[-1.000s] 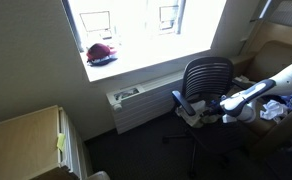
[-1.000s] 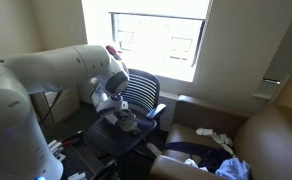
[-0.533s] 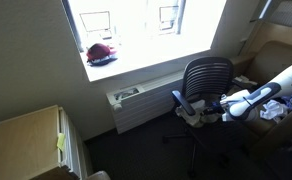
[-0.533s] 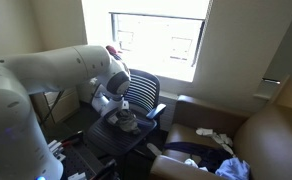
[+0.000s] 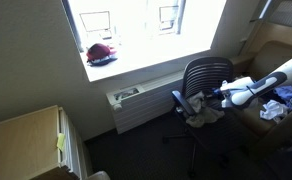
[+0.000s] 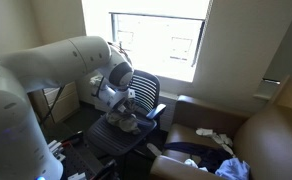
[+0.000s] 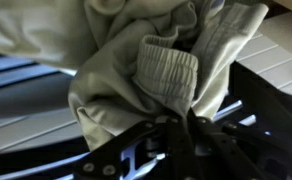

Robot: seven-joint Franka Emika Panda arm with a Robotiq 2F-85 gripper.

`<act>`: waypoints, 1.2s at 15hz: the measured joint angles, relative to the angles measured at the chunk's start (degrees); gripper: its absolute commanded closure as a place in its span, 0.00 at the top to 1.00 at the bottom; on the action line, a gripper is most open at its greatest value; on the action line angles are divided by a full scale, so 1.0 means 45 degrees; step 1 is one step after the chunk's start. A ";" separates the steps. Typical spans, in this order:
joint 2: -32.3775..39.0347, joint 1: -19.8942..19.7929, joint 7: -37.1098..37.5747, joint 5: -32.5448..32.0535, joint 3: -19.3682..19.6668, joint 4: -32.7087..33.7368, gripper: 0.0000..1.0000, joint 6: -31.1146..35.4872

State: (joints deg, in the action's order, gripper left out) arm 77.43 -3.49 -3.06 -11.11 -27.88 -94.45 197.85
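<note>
The end effector [image 7: 182, 122] is now clamped shut on a fold of the grey garment [image 7: 151, 70]. A second ago its fingers stood wide apart above the cloth, and they have closed in that short span. In an exterior view the end effector [image 5: 222, 96] sits higher and further toward the right of the frame than before. The grey garment [image 5: 200, 110] is drawn up into a bunched heap at centre right, over the seat of the office chair [image 5: 207, 72]. I judge that the grip has taken and the cloth is starting to come away from the seat.

In the wrist view a ribbed cuff [image 7: 166, 75] hangs in the middle of the frame just above the pinch. The fingertips themselves are buried in shadow and fabric, so how much cloth they hold is hard to tell. In the exterior view from behind the arm, the end effector [image 6: 124, 108] shows clearly below the robot's own wrist. The grey garment [image 6: 127, 122] shows only as a dim lump on the office chair [image 6: 148, 92]. Its lower edge still touches the seat. At lower right of that frame, loose clothes [image 6: 212, 134] lie on a brown sofa [image 6: 271, 125], cut off by the frame edge.
</note>
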 measured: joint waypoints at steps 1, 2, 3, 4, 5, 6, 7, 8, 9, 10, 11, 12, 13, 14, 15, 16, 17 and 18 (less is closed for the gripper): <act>-0.0514 -0.0210 0.0035 -0.0273 -0.0168 -0.0161 0.02 0.0003; -0.0980 -0.0461 0.0056 -0.0561 -0.0390 -0.0261 0.02 0.0009; -0.1398 -0.0742 0.0063 -0.0839 -0.0660 -0.0275 0.02 0.0014; -0.1813 -0.1058 0.0065 -0.1141 -0.0974 -0.0203 0.02 0.0020; -0.2192 -0.1371 0.0067 -0.1363 -0.1293 -0.0059 0.02 0.0021; -0.2554 -0.1687 0.0095 -0.1499 -0.1635 0.0122 0.02 0.0018; -0.2904 -0.2008 0.0154 -0.1554 -0.2004 0.0299 0.02 0.0014; -0.3251 -0.2325 0.0248 -0.1572 -0.2381 0.0466 0.02 0.0015; -0.3594 -0.2655 0.0329 -0.1506 -0.2785 0.0645 0.02 0.0016; -0.3926 -0.2973 0.0402 -0.1371 -0.3181 0.0823 0.02 0.0016; -0.4290 -0.3288 0.0548 -0.1169 -0.3545 0.0998 0.02 0.0017; -0.4667 -0.3580 0.0716 -0.0884 -0.3849 0.1153 0.02 0.0018; -0.5084 -0.3855 0.0918 -0.0532 -0.4086 0.1295 0.02 0.0019; -0.5515 -0.4113 0.1137 -0.0136 -0.4259 0.1417 0.02 0.0020; -0.5982 -0.4370 0.1379 0.0292 -0.4370 0.1546 0.02 0.0022; -0.6465 -0.4622 0.1621 0.0723 -0.4411 0.1664 0.02 0.0020; -0.6948 -0.4882 0.1843 0.1150 -0.4407 0.1787 0.02 0.0024; -0.7446 -0.5147 0.1998 0.1580 -0.4361 0.1932 0.02 0.0022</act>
State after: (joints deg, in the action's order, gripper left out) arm 43.92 -26.65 5.93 -4.00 -47.50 -85.75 197.95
